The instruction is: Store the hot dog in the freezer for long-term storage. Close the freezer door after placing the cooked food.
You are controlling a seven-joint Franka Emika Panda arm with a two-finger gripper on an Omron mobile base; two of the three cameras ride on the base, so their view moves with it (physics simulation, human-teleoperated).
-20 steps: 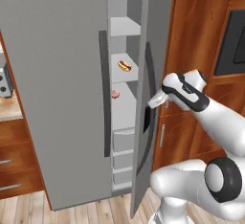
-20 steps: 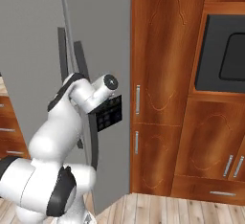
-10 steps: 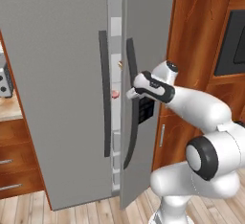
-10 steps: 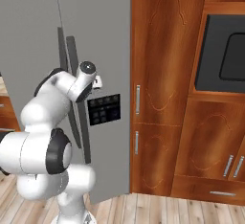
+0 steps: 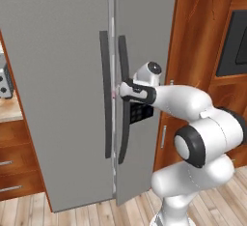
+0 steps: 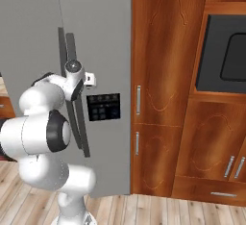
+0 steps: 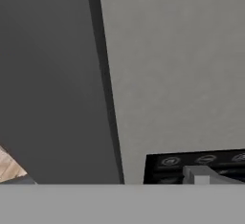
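Note:
The freezer door (image 5: pixel 144 46) stands almost shut, leaving a thin gap beside the wider left door (image 5: pixel 53 75) of the freezer. My gripper (image 5: pixel 120 91) presses against the door's face just beside its dark vertical handle (image 5: pixel 124 123), above the black control panel (image 5: pixel 141 113). From the right base view the hand (image 6: pixel 90 79) sits on the same door (image 6: pixel 98 36) near the handle (image 6: pixel 77 108). The hand view looks flat onto the grey door (image 7: pixel 177 65) and panel (image 7: pixel 191 163). The hot dog is hidden behind the door. My fingers are too hidden to tell whether they are open or shut.
Brown wooden cabinets (image 5: pixel 195 36) rise to the right of the freezer, with a dark built-in oven (image 6: pixel 226 56). A counter (image 5: pixel 8 111) with a small appliance (image 5: pixel 4 80) and drawers stands at the left. A speck of pink (image 5: pixel 114 94) shows in the door gap.
The freezer door has swung from partly open to nearly shut, with my arm moving left against it. The shelves and the hot dog inside have gone out of sight.

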